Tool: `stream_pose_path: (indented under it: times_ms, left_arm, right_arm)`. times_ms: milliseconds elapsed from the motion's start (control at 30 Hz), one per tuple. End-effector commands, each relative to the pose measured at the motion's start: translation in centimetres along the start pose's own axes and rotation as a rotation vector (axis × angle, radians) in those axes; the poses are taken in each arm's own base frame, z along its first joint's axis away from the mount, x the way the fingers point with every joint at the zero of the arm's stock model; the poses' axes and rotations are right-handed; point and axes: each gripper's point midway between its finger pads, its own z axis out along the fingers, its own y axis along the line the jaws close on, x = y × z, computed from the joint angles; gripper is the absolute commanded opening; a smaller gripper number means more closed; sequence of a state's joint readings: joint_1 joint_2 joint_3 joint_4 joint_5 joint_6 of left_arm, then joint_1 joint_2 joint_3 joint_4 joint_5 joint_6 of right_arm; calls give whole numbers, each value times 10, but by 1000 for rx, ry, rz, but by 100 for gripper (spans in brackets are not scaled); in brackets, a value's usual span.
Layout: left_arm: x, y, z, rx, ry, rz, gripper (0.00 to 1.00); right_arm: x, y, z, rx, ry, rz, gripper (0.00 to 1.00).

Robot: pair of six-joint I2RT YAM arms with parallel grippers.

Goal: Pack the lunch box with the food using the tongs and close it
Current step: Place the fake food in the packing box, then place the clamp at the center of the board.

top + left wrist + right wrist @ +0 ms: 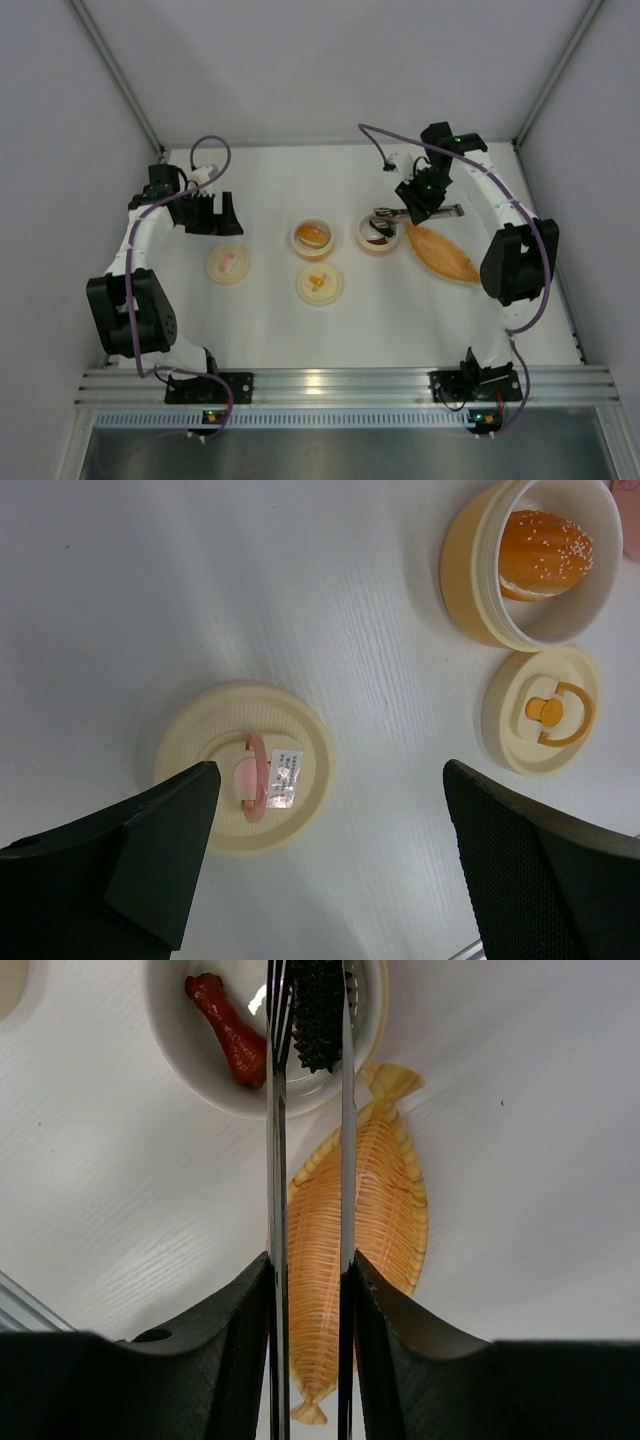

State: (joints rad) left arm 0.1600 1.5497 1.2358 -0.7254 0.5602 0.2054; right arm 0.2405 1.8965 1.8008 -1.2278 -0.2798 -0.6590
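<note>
A matte white counter (pixel 400 320) sits inside pale grey walls. At the top of the right wrist view, slim shiny tongs (pixel 277 1160), clamped in the right gripper (pixel 310 1260), bracket a dark spiky morsel (pixel 318 1015) in a smooth cream bowl (pixel 180 1050), beside a glossy red piece (pixel 228 1030). A woven orange tray (pixel 385 1200) lies beneath. The left gripper (pixel 325 780) gapes over a ridged lid (pixel 200 740). At upper right, a seeded bun (pixel 543 552) fills a tan pot (pixel 460 560).

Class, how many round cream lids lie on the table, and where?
2. The pink-handled lid lies on the left; the orange-handled lid lies beside the bun's bowl. None seems hidden.
</note>
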Motion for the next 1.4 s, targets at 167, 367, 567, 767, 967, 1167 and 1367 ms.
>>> stream_pose_path:
  times_ms: [167,367,567,767,967,1167,1367]
  left_arm:
    - [-10,0,0,9,-33,28,98]
    - [-17,-4,-9,4,-51,43,98]
    - [-24,-9,-17,9,-64,50,98]
    - [-27,-10,-21,0,-71,57,98]
    - [-29,-8,-15,8,-70,23,98]
    - [-34,-8,-9,24,-74,-2,98]
    - [-28,-3,-8,4,-55,1,98]
  right_arm:
    - [-30,14,-29,-12,-109,-35,34]
    - [-34,25,-64,-29,-193,5,32]
    - [-2,-2,-89,22,-242,122,31]
    - [69,-60,-106,116,-247,339,30]
    - [150,-123,-97,223,-202,596,29]
    - [180,-144,-61,243,-205,721,28]
    - [205,-156,-13,258,-153,798,26]
